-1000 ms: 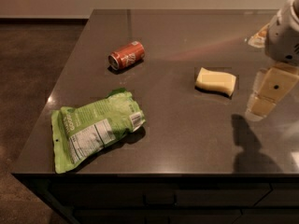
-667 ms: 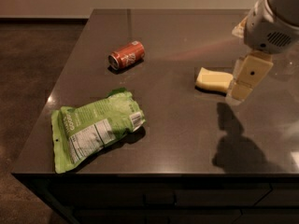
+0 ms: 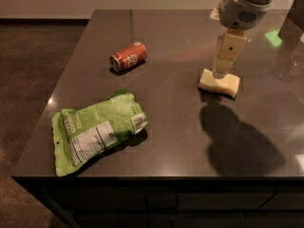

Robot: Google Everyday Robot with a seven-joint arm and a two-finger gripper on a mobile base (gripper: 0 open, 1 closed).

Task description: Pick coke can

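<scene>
Count on dark table (image 3: 171, 132): one coke can (image 3: 128, 56), one green bag (image 3: 97, 129), one pale yellow sponge-like block (image 3: 219, 83), one gripper (image 3: 221, 71).

Coke can: small, red-orange, lies on side, silver end faces front-left, white markings on side. Place: far-left part of table, behind green bag, apart from it, well apart from gripper.

Gripper: at right side, points down, tip high above yellow block. Spread or pressed together: spread. Arm shadow falls on table in front of block.

One coke can (image 3: 128, 56), bag (image 3: 97, 131), sponge (image 3: 229, 85), tool (image 3: 220, 71)
</scene>
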